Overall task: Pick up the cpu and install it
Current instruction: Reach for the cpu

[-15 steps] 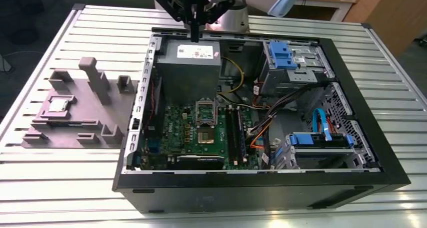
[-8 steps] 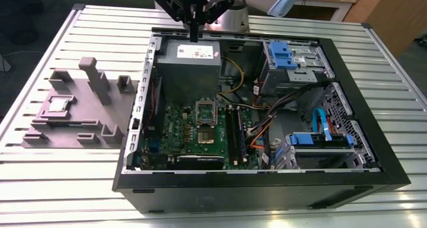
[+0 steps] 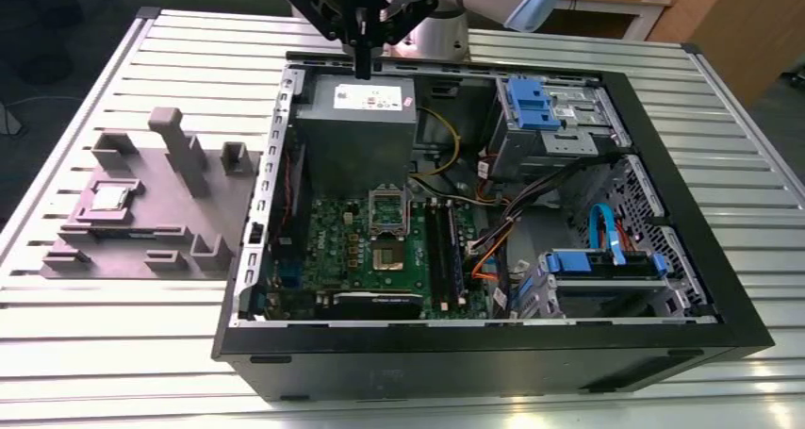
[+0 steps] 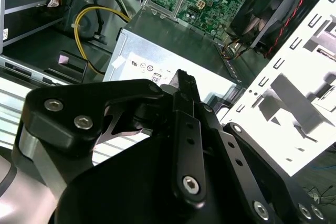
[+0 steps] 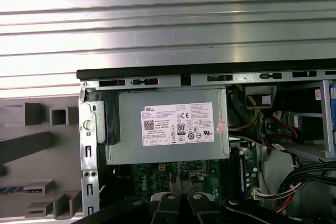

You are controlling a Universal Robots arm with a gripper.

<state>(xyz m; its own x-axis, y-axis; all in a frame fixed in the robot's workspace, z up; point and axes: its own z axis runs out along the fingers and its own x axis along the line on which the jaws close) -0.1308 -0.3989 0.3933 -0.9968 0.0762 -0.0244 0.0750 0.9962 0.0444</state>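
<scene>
One gripper (image 3: 364, 69) hung upper centre in the exterior view, jaws together, over the power supply (image 3: 356, 118); the cpu (image 3: 111, 198) lay mid-left on a grey fixture (image 3: 188, 223).

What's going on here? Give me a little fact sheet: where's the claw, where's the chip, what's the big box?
gripper: shut, empty, above the power supply
power supply: grey box in the open computer case
cpu: on the grey fixture, exterior view's left of the computer case
status: cpu not yet picked up
</scene>
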